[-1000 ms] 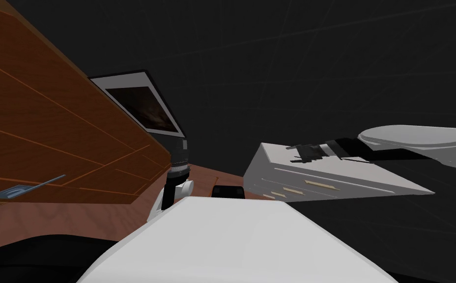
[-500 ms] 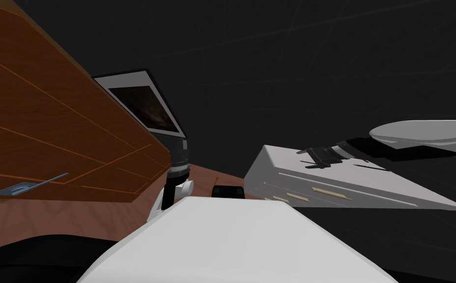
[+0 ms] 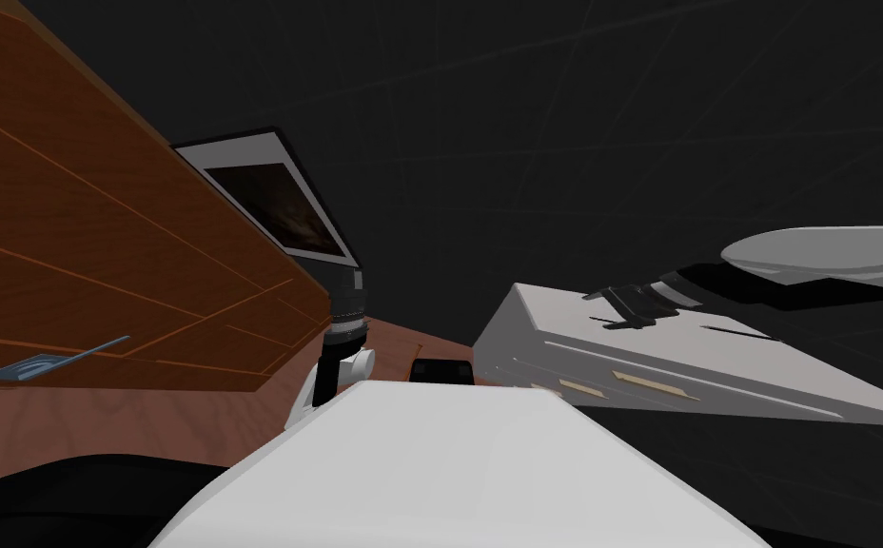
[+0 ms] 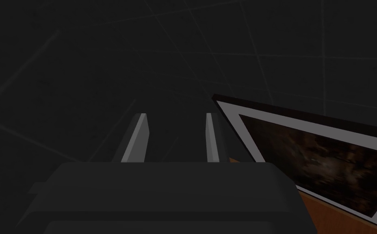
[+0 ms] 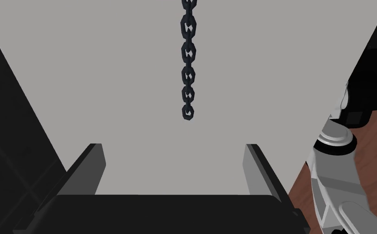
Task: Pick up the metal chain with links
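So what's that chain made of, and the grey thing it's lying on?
The chain looks like dark, almost black metal with a dull finish: stiff oval links hooked together, though nothing shines, so that's a guess. The dresser under it is plain light grey and smooth, with no grain or gloss; maybe painted, I cannot tell what.

chain (image 5: 188, 63) 1 | dresser (image 3: 563, 314) 1 | framed picture (image 3: 283, 200) 1 | left tool (image 4: 176, 115), right tool (image 5: 174, 145) 2

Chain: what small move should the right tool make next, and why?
Probably ease the right tool forward until its fingers straddle the chain's end links. The chain lies straight on the grey cabinet top, roughly centred ahead of the open fingers, with a bare gap between.
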{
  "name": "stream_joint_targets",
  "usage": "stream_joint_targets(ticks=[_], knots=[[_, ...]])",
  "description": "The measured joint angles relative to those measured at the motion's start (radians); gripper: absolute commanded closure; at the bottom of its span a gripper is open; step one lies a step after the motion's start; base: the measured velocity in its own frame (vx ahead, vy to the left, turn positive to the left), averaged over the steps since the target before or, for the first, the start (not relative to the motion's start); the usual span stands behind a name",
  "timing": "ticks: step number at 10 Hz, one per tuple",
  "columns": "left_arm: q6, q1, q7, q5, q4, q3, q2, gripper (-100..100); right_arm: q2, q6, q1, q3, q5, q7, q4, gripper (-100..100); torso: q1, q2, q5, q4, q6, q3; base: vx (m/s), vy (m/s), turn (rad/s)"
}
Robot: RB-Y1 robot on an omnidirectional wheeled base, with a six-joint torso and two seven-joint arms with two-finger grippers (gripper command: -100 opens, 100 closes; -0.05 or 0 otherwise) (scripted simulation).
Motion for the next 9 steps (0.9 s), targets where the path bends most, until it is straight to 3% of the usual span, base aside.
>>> stream_joint_targets(ticks=[2,3,4,5,6,7,9], knots=[[0.000,0.000,0.000,0.000,0.000,0.000,0.000,0,-0.010,-0.029,0.064,-0.031,0.052,-0.002,0.031,-100,-0.001,-0.002,0.000,0.000,0.000,-0.001,0.048,-0.014,0.037],[0.000,0.000,0.000,0.000,0.000,0.000,0.000,0,-0.024,-0.033,0.061,-0.007,0.049,0.001,0.034,-100,-0.001,-0.002,0.000,0.000,0.000,-0.001,0.033,-0.009,0.021],[0.000,0.000,0.000,0.000,0.000,0.000,0.000,0,-0.052,-0.025,0.030,0.059,0.034,0.008,0.028,-100,-0.001,-0.001,0.000,0.000,0.000,-0.001,0.031,-0.009,0.009],[0.000,0.000,0.000,0.000,0.000,0.000,0.000,0,-0.055,-0.022,0.038,0.067,0.039,0.014,0.032,-100,-0.001,-0.001,0.000,0.000,0.000,-0.001,0.015,-0.002,-0.003],[0.000,0.000,0.000,0.000,0.000,0.000,0.000,0,-0.050,-0.025,0.055,0.047,0.048,0.012,0.035,-100,-0.001,0.000,0.000,0.000,0.000,0.000,0.031,-0.015,0.039],[0.000,0.000,0.000,0.000,0.000,0.000,0.000,0,-0.048,-0.038,0.102,0.008,0.080,0.003,0.047,-100,-0.001,-0.001,0.000,0.000,0.000,0.000,0.038,-0.015,0.023],[0.000,0.000,0.000,0.000,0.000,0.000,0.000,0,-0.065,-0.038,0.091,0.045,0.077,0.007,0.048,-100,-0.001,0.000,0.000,0.000,0.000,0.000,0.015,-0.004,-0.003]])
